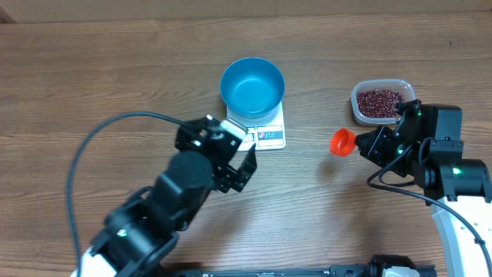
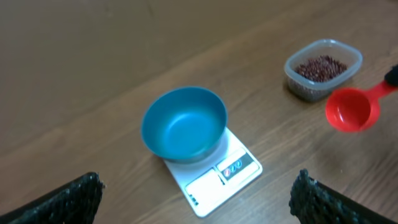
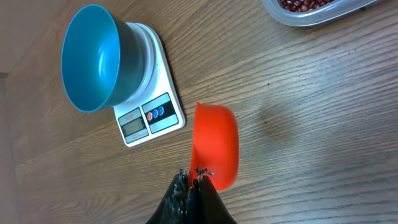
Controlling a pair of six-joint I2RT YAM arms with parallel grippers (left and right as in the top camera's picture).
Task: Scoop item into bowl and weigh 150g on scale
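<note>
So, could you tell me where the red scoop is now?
Overhead, the scoop is at right, held by the right gripper, between the scale and the tub.

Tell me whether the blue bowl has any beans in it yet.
Empty. The bowl, sitting on the scale, shows only bare blue inside; the beans lie in the clear tub.

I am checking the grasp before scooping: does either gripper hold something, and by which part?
The right gripper holds the red scoop by its handle; the left gripper holds nothing.
</note>
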